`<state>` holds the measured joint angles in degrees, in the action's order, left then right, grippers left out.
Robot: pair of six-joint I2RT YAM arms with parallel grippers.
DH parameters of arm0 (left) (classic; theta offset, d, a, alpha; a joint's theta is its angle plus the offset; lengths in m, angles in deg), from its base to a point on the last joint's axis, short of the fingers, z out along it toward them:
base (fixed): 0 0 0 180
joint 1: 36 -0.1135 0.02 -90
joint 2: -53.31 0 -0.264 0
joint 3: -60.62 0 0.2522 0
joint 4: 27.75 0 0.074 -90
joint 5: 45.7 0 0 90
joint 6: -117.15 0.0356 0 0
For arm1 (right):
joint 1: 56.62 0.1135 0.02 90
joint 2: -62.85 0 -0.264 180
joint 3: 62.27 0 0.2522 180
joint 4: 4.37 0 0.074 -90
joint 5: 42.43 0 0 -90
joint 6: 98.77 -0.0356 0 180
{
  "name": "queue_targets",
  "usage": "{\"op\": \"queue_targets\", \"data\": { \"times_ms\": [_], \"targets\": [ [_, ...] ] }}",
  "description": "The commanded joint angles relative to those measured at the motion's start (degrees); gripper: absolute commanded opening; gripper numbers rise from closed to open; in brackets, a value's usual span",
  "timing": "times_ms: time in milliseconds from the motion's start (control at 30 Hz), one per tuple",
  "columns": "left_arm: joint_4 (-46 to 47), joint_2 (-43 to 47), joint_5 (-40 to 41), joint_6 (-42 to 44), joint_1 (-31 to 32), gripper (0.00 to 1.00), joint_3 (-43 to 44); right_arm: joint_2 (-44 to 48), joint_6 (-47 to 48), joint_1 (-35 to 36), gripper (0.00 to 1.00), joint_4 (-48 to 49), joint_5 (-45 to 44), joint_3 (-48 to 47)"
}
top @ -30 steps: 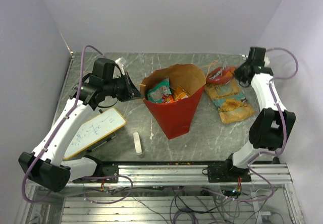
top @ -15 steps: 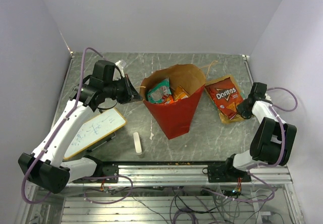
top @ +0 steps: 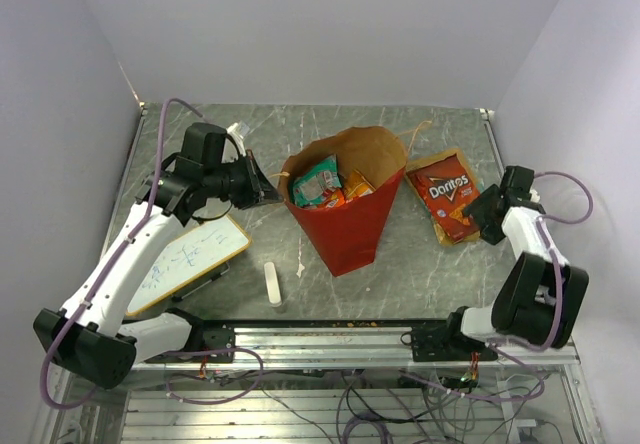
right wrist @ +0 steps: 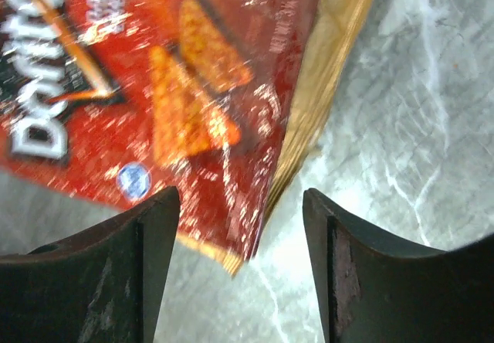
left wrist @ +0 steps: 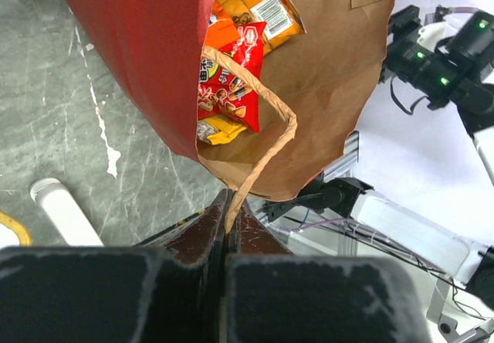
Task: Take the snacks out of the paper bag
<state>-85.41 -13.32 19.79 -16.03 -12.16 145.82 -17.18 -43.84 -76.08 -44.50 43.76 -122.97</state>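
Observation:
The paper bag (top: pixel 345 214), red outside and brown inside, stands mid-table with its mouth wide. Several snacks (top: pixel 322 182) lie inside it, teal, orange and red (left wrist: pixel 228 80). My left gripper (top: pixel 268 189) is shut on the bag's twisted tan handle (left wrist: pixel 258 157) at the bag's left rim. A red Doritos packet (top: pixel 447 194) lies on the table right of the bag, on top of other yellow packets. My right gripper (top: pixel 484 216) stands open just past that packet's near corner (right wrist: pixel 231 227), its fingers (right wrist: pixel 147 250) apart and holding nothing.
A whiteboard (top: pixel 188 256) lies at the front left under my left arm. A small white eraser bar (top: pixel 271 284) lies in front of the bag. The aluminium rail (top: pixel 350 339) runs along the near edge. Walls close in on the left, back and right.
My right arm came down from the back right with the red Doritos packet, laid it on the pile right of the bag and opened. The left gripper kept its hold on the handle.

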Motion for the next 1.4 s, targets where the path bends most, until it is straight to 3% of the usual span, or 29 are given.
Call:
{"op": "queue_targets", "data": {
  "times_ms": [0,167,300,467,633,833,1033,1200,1367],
  "targets": [
    [2.61,2.08,-2.59,-1.21,-0.02,0.07,-1.11,9.93,5.19,0.03,0.65,-7.79,9.77,-2.81],
    [5.65,2.43,-3.29,-3.01,-0.02,0.07,-2.63,15.22,2.88,8.99,0.67,-3.15,31.44,-3.94],
    [7.25,2.47,-2.78,-4.04,-0.02,0.07,-2.96,18.96,-1.18,12.68,0.83,1.96,35.27,-10.84],
    [6.44,1.79,-2.07,-3.67,-0.02,0.07,-2.01,14.69,-2.51,13.01,0.84,4.15,46.32,-17.41],
    [3.21,0.03,-1.17,-4.07,-0.14,0.07,0.33,6.21,-3.72,18.47,0.81,10.41,48.39,-23.05],
    [0.29,-0.82,-0.24,-3.79,-0.10,0.07,2.21,1.40,-7.95,18.83,0.73,19.09,46.04,-24.04],
    [4.28,1.49,0.20,-8.19,-0.10,0.07,-1.32,0.22,-2.77,18.84,0.74,11.36,42.09,-26.01],
    [1.80,0.95,1.41,-7.18,-0.10,0.07,0.14,2.14,0.13,18.82,0.74,6.69,39.59,-26.03],
    [2.34,1.28,1.55,-8.45,-0.10,0.07,-0.24,4.00,-0.58,18.69,0.69,7.46,38.98,-23.04]
  ]
}}
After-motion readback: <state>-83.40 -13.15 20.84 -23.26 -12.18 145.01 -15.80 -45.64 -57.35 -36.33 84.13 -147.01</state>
